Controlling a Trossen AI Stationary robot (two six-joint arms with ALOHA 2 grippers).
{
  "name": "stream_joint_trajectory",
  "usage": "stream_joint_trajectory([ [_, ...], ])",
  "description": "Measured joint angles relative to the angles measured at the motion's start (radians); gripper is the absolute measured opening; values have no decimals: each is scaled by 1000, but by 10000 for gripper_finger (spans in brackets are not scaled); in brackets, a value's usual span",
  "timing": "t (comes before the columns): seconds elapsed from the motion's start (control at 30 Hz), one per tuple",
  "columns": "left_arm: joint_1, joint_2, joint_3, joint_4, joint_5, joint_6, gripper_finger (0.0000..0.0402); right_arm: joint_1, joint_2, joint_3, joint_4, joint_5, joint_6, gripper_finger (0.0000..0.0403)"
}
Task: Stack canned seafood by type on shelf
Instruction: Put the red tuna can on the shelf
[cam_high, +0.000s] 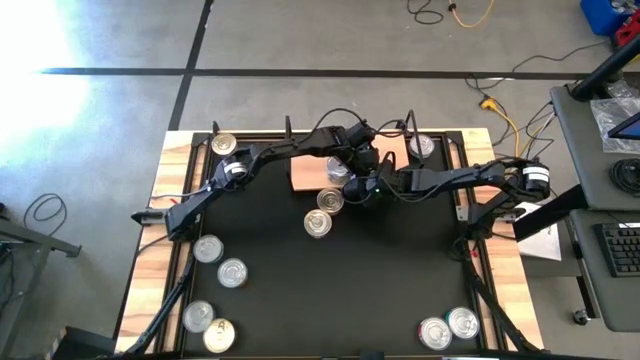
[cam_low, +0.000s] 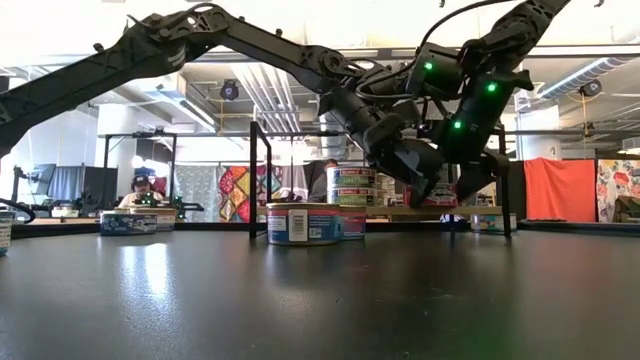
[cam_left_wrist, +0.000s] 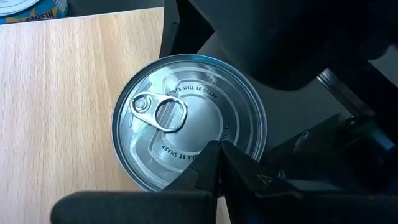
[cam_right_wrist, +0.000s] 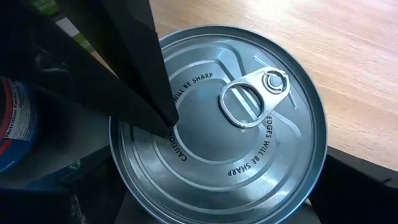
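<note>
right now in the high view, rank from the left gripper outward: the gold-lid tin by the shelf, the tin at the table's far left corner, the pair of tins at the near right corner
1. The gold-lid tin, just in front of the left gripper, by the shelf.
2. The far-left corner tin, off to the left.
3. The near-right pair of tins, by the table's near edge.

Both arms reach inward, left gripper (cam_left_wrist: 217, 163) jaws closed, right gripper (cam_high: 372, 187) jaws spread.

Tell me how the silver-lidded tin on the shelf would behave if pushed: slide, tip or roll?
The tin is short, wide and upright on the flat wooden shelf, so it would probably slide, not tip. Its smooth metal lid looks slippery. It looks stiff, and would likely roll only if laid sideways.
</note>
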Motion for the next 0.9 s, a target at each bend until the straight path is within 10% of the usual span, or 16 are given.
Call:
stream_joint_trajectory([
  [0.9, 0, 2, -1, -3, -19, 3, 0, -15, -2, 13, -60, -104, -38, 398],
])
